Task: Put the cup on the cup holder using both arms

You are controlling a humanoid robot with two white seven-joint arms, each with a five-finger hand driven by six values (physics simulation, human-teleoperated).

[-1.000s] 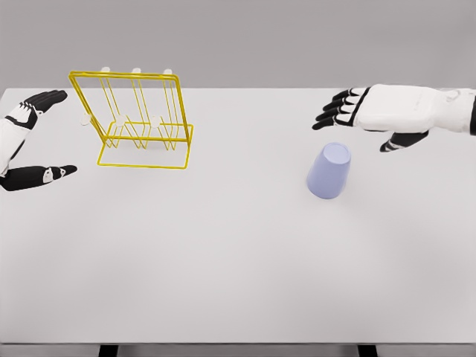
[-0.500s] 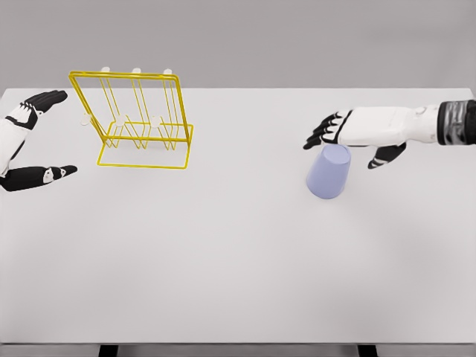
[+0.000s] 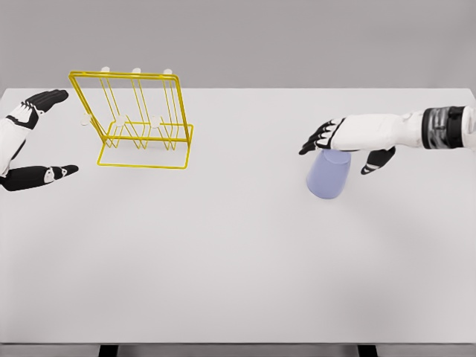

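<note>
The lilac cup [image 3: 328, 175] stood upside down on the table [image 3: 238, 260], right of middle. The right hand [image 3: 343, 137] hovered just over its top end, fingers [image 3: 312, 142] spread, gripping nothing. The left hand [image 3: 30, 141] waited open beside the far-left yellow cup holder [image 3: 137, 119], well away.

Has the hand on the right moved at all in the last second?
Yes. The right hand has come down and leftward onto the top of the cup, which has stayed put on the table.
</note>
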